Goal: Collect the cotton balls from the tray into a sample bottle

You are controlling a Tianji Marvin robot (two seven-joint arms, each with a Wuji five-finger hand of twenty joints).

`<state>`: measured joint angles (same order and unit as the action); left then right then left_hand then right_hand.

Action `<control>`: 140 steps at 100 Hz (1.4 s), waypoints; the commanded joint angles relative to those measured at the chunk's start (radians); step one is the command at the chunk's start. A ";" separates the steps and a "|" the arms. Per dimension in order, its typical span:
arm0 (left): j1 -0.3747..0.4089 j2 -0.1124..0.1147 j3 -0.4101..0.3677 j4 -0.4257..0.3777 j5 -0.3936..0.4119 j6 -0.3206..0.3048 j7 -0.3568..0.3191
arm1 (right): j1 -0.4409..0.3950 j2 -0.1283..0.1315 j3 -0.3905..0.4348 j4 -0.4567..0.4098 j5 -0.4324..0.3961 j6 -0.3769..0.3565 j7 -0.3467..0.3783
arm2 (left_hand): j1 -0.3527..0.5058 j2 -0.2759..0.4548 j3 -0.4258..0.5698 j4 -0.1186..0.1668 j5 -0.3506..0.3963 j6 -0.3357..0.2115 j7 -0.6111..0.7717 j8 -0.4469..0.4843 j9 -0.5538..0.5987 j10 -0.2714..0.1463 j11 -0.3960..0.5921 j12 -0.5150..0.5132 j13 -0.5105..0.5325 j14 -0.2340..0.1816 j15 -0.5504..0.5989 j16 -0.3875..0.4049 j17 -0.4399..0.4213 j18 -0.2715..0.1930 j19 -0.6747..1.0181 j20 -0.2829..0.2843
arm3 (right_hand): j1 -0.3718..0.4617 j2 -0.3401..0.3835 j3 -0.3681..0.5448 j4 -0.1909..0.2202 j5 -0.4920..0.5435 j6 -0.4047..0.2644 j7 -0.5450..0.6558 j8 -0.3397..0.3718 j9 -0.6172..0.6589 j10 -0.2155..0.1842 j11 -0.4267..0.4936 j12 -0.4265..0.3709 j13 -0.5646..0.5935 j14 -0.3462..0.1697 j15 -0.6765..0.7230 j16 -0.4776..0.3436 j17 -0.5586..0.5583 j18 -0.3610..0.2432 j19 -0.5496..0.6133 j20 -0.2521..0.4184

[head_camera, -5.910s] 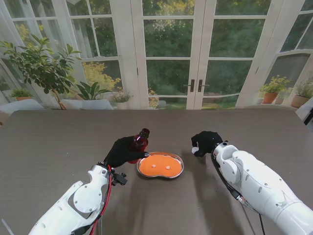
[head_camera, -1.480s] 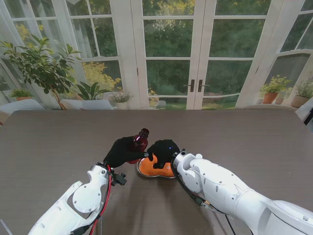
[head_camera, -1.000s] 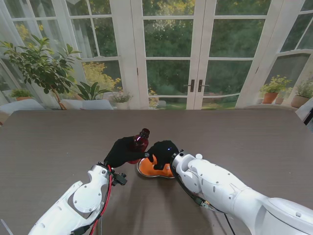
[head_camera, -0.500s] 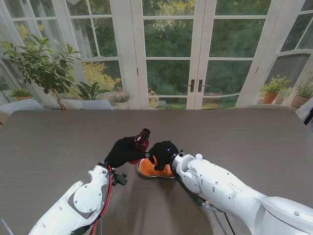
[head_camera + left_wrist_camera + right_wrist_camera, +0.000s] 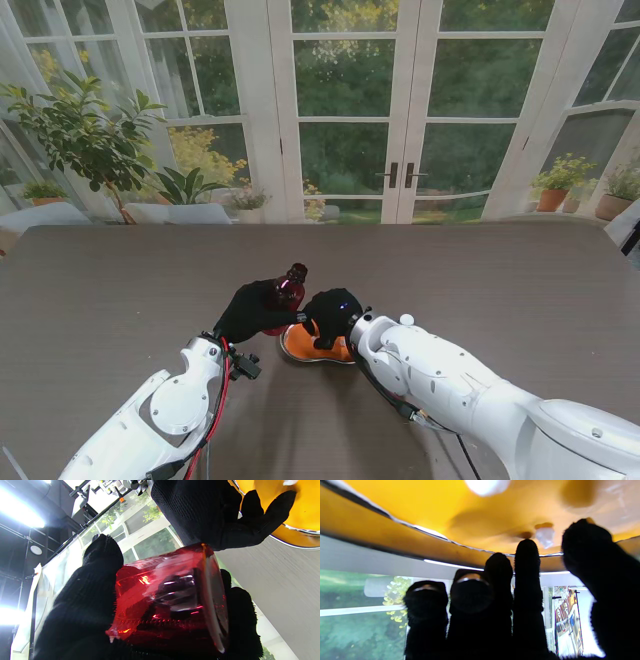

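Note:
My left hand [image 5: 250, 310] is shut on a dark red sample bottle [image 5: 287, 290], held tilted just left of the orange tray [image 5: 298, 347]. The left wrist view shows the bottle [image 5: 170, 592] gripped between the black-gloved fingers [image 5: 100, 562]. My right hand [image 5: 332, 312] hovers over the tray's middle, beside the bottle, and hides the cotton balls from the stand view. In the right wrist view the fingers are apart above the tray [image 5: 420, 510]. One small white cotton ball [image 5: 545, 537] lies between the index fingertip [image 5: 527, 552] and the thumb, untouched. A second cotton ball [image 5: 486, 485] lies farther off.
The tray sits mid-table on a dark brown table top [image 5: 120, 290]. My right forearm [image 5: 440, 375] crosses the table on the tray's right, nearer to me. Windows and potted plants stand beyond the far edge.
About six seconds ago the right hand was to the right of the tray; it now covers the tray's middle. Over the last second it barely shifted. Left hand and bottle are unchanged.

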<state>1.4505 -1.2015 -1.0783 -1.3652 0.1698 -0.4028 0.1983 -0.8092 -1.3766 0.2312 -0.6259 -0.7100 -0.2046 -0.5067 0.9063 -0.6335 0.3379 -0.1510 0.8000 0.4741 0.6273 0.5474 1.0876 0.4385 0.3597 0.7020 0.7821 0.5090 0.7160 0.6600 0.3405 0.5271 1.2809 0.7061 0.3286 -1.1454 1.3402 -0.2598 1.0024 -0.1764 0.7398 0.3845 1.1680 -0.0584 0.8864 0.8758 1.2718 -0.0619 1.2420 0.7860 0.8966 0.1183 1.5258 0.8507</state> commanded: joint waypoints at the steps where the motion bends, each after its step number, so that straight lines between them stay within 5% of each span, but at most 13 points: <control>1: 0.004 -0.003 -0.002 -0.006 -0.004 0.003 -0.019 | 0.001 -0.013 -0.008 0.017 0.002 -0.008 0.010 | 0.144 0.289 0.159 0.019 0.169 -0.157 0.083 0.014 0.067 -0.053 0.004 0.007 0.026 0.051 0.010 -0.001 -0.036 -0.021 -0.019 0.003 | 0.009 -0.007 0.034 -0.020 0.018 0.010 -0.024 -0.021 0.038 -0.023 0.013 0.019 0.049 -0.024 0.036 0.025 0.025 0.024 0.064 0.004; 13: 0.005 -0.002 -0.002 -0.008 -0.005 0.004 -0.020 | 0.004 -0.022 -0.016 0.033 0.008 -0.015 0.011 | 0.141 0.288 0.161 0.018 0.170 -0.156 0.083 0.015 0.068 -0.054 0.005 0.007 0.027 0.052 0.009 -0.001 -0.035 -0.020 -0.019 0.003 | 0.024 -0.007 0.032 -0.063 0.019 0.003 0.025 -0.110 0.045 -0.024 0.006 0.029 0.049 -0.025 0.043 0.025 0.029 0.024 0.067 0.003; 19: 0.006 -0.002 -0.002 -0.008 -0.006 0.005 -0.021 | 0.004 -0.024 -0.017 0.036 0.010 -0.018 0.012 | 0.141 0.289 0.162 0.018 0.170 -0.155 0.082 0.014 0.068 -0.052 0.004 0.007 0.026 0.053 0.008 -0.001 -0.035 -0.020 -0.019 0.003 | 0.054 -0.013 0.023 -0.137 0.018 -0.011 0.102 -0.178 0.053 -0.028 0.006 0.034 0.049 -0.026 0.048 0.028 0.032 0.025 0.069 0.003; 40: 0.007 -0.002 -0.003 -0.011 -0.009 0.009 -0.022 | 0.006 -0.030 -0.024 0.048 0.016 -0.030 0.017 | 0.137 0.289 0.164 0.017 0.173 -0.155 0.079 0.013 0.069 -0.053 0.004 0.007 0.026 0.053 0.008 -0.001 -0.036 -0.019 -0.020 0.003 | 0.101 -0.021 0.010 -0.190 0.021 -0.034 0.257 -0.271 0.075 -0.034 0.005 0.040 0.049 -0.026 0.065 0.034 0.038 0.022 0.072 0.003; 85: 0.005 -0.002 -0.001 -0.010 -0.018 0.013 -0.028 | 0.010 -0.043 -0.026 0.071 0.027 -0.053 0.004 | 0.131 0.293 0.168 0.016 0.176 -0.152 0.071 0.010 0.068 -0.050 0.002 0.006 0.024 0.055 0.007 0.000 -0.038 -0.018 -0.022 0.002 | 0.133 0.109 0.016 -0.156 0.078 -0.037 0.351 -0.296 0.104 -0.040 0.000 0.035 0.048 -0.018 0.081 0.039 0.046 0.020 0.077 0.002; 140: -0.002 -0.002 0.008 -0.003 -0.022 0.019 -0.035 | -0.038 0.037 0.103 -0.104 0.058 -0.020 0.123 | 0.130 0.294 0.169 0.016 0.179 -0.150 0.067 0.012 0.069 -0.049 0.001 0.006 0.025 0.056 0.007 0.000 -0.038 -0.017 -0.022 0.002 | 0.150 0.125 0.021 -0.145 0.079 -0.005 0.363 -0.269 0.106 -0.032 0.005 0.038 0.049 -0.028 0.088 0.042 0.047 0.012 0.077 0.001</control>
<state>1.4490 -1.2011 -1.0707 -1.3671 0.1515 -0.3879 0.1826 -0.8395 -1.3469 0.3298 -0.7217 -0.6560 -0.2288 -0.4018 0.9046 -0.6335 0.3379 -0.1510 0.8080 0.4741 0.6219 0.5475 1.0922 0.4398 0.3594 0.7020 0.7821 0.5125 0.7159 0.6601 0.3405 0.5309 1.2809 0.7083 0.4552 -1.0195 1.3403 -0.4137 1.0568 -0.1932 1.0708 0.1198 1.2189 -0.0757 0.8860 0.8987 1.2835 -0.0619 1.2925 0.8054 0.9209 0.1187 1.5372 0.8506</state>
